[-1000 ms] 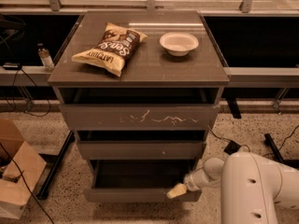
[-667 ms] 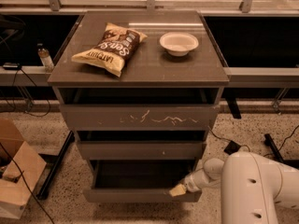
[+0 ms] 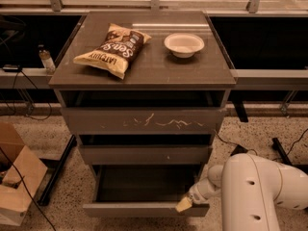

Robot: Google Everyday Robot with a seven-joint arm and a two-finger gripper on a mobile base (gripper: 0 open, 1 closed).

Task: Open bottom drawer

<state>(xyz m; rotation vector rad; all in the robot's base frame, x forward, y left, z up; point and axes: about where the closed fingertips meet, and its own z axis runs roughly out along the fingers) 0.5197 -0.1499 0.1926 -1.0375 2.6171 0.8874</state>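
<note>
The gripper point(image 3: 184, 204) sits low at the right of the frame, its pale tip against the top edge of the bottom drawer point(image 3: 139, 209), near the right end of the drawer's front. Whether it is open or closed cannot be told. Behind it the white arm point(image 3: 260, 191) bulks up from the lower right corner and narrows toward the wrist.

The bottom drawer stands pulled out from the cabinet point(image 3: 144, 76). Its plain front is forward of the two fronts above it, and its dark inside shows from above.

Just above is the middle drawer point(image 3: 144, 154), shut, and above that the top drawer point(image 3: 144, 121), whose tall front bears white scratches.

On the cabinet's flat top lie a chip bag point(image 3: 111, 49) at the left and a white bowl point(image 3: 184, 44) at the right, apart from each other.

To the left of the cabinet a small bottle point(image 3: 46, 60) stands on a ledge. A cardboard box point(image 3: 17, 189) rests on the speckled floor point(image 3: 67, 177) at the lower left, with cables running near it.
</note>
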